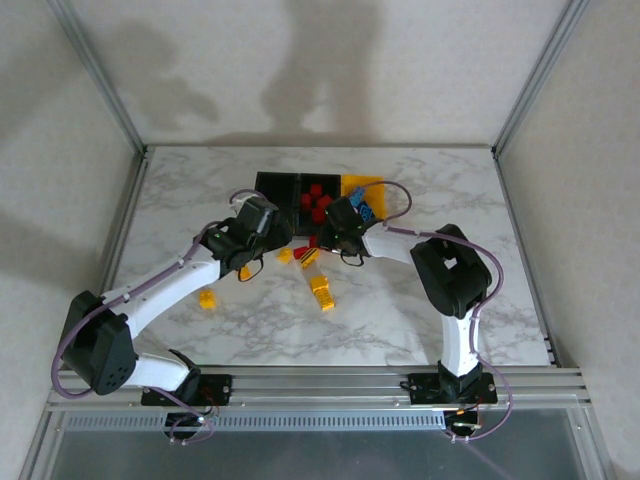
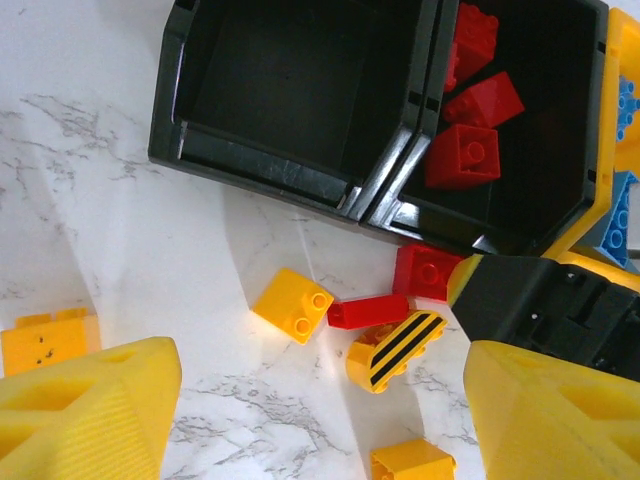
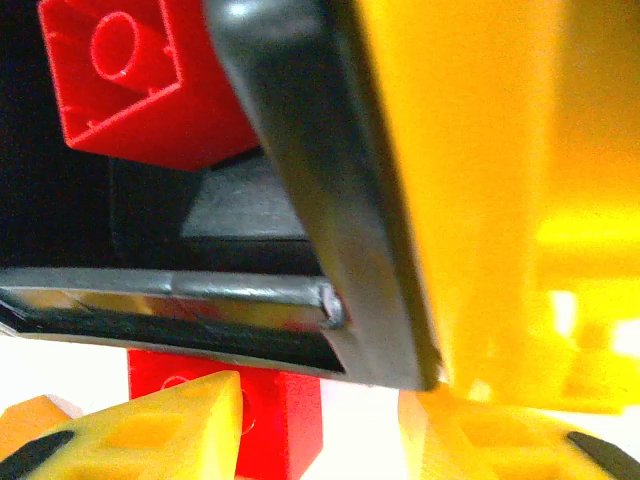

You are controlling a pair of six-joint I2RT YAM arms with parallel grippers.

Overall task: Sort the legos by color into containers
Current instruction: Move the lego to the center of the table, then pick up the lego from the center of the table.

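Observation:
Three joined containers stand at the back: a bare black bin [image 1: 275, 185] [image 2: 280, 80], a black bin [image 1: 300, 212] [image 2: 560, 150] holding red legos [image 2: 470, 155], and a yellow bin [image 1: 372, 184] with blue legos [image 2: 612, 225]. My left gripper [image 1: 268, 243] [image 2: 320, 420] hangs open above loose legos in front of the bins: a yellow brick [image 2: 293, 305], a flat red one [image 2: 368, 311] and a striped yellow one [image 2: 397, 349]. My right gripper [image 1: 322, 238] [image 3: 320, 440] is low at the middle bin's front wall. A red brick [image 3: 270, 420] [image 2: 428, 270] sits beyond its left finger, partly hidden by it.
More yellow legos lie on the marble table: one at the left [image 1: 208, 298], a longer piece near the middle [image 1: 322, 290], one by my left finger [image 2: 45, 338] and one low down [image 2: 412, 462]. Metal frame posts [image 1: 110, 90] rise at the back corners.

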